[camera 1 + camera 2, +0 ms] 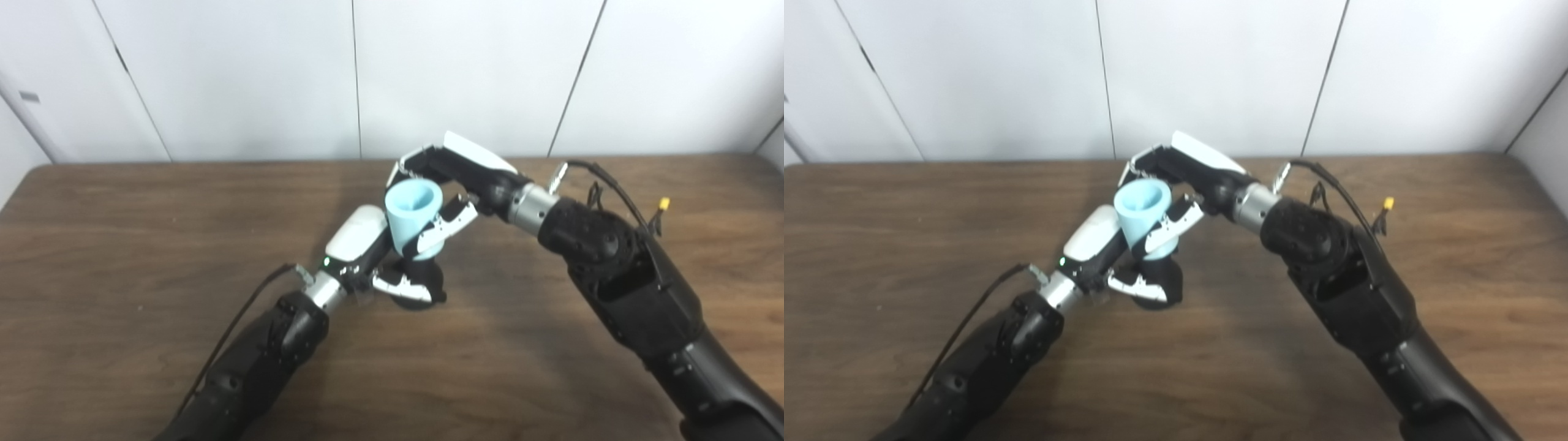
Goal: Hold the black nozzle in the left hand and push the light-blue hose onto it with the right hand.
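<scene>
A short light-blue hose, a thick tube with its open mouth facing up, stands upright above the black nozzle. My right hand is shut on the hose, fingers around its far side and thumb across its front. Below it, my left hand is shut on the black nozzle, which rests near the table top; only the nozzle's dark lower body shows between the fingers. The hose's lower end meets the nozzle's top, and the joint itself is hidden by fingers. In the right eye view the hose sits the same way.
The brown wooden table stretches wide on both sides of the hands. White wall panels stand behind its far edge. Cables with a yellow connector run along my right forearm.
</scene>
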`<state>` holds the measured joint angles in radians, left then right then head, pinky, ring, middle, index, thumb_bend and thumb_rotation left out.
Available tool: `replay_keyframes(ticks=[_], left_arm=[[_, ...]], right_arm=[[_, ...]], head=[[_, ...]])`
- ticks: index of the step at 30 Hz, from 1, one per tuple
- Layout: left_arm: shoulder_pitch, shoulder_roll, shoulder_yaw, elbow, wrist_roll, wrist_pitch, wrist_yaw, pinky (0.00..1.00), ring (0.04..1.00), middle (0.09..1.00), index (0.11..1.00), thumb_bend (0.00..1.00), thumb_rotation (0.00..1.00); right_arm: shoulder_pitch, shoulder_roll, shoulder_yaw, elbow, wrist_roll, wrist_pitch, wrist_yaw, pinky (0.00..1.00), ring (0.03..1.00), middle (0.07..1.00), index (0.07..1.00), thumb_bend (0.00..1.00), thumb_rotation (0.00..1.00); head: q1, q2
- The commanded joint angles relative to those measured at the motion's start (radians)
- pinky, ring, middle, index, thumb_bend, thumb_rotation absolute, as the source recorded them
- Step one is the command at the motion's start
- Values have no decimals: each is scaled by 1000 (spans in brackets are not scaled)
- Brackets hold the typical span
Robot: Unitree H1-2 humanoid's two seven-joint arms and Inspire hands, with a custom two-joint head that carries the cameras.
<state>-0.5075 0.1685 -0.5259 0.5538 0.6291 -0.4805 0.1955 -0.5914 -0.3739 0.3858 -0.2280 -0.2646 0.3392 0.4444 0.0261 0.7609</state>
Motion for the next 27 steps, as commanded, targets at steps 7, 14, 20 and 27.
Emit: replay_keyframes(ticks=[7,14,20,27], left_arm=[[169,-35,-38,84,12,53,-53,364,408,460,503,504,0],[174,-29,-30,76,11,55,-57,362,423,454,499,505,0],[183,-21,-18,63,7,55,-63,367,413,459,499,505,0],[186,-25,-2,60,11,51,-75,347,402,462,501,504,0]], right_arm=[[-13,-25,31,3,4,-102,63,377,419,495,489,519,0],[47,-30,-7,11,6,-118,23,371,420,496,487,518,0],[154,27,-81,1,-9,-71,-87,341,418,483,494,519,0],[223,112,-127,10,-40,-13,-177,380,439,474,493,520,0]], head=[[2,4],[1,9],[-3,13],[-5,17]])
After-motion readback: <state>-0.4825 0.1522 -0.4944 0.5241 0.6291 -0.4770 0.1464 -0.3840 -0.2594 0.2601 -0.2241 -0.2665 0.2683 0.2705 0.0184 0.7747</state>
